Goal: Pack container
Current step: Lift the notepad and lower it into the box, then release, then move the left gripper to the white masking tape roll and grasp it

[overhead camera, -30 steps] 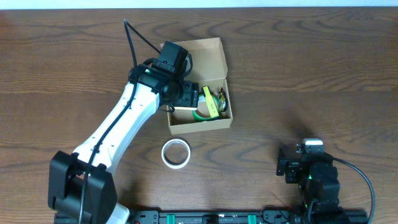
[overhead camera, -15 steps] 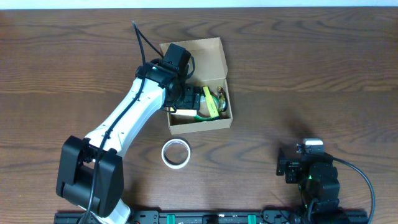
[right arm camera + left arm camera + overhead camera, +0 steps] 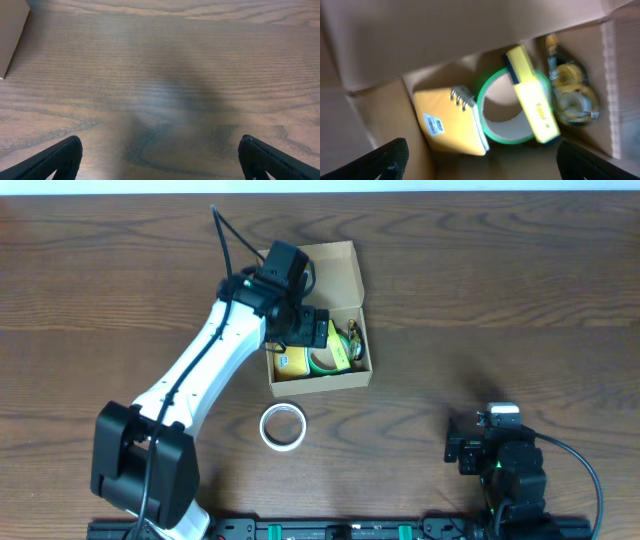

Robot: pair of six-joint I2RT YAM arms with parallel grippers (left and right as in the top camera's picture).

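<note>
The container, a tan cardboard box (image 3: pixel 345 275) with its flap lid open toward the back, stands at the table's middle back. In the left wrist view its inner wall (image 3: pixel 445 35) is close. Inside lie a yellow spiral notepad (image 3: pixel 452 120), a green tape ring (image 3: pixel 485 122), a yellow highlighter (image 3: pixel 532 97) across the ring, and a clear yellowish item (image 3: pixel 572 95) on the right. My left gripper (image 3: pixel 312 332) hovers over the box's left part, open and empty; its point in the wrist view (image 3: pixel 487 167) lies above the box floor. My right gripper (image 3: pixel 497 448) is open and empty over bare table (image 3: pixel 165 100).
A white tape roll (image 3: pixel 283 426) lies on the table in front of the box. The left arm reaches diagonally from the front left to the box. A corner of the box (image 3: pixel 12 35) shows at the right wrist view's far left.
My left gripper has drawn back a little over the box, and the yellow notepad now shows lying uncovered in the box's left part. The right arm has not moved.
</note>
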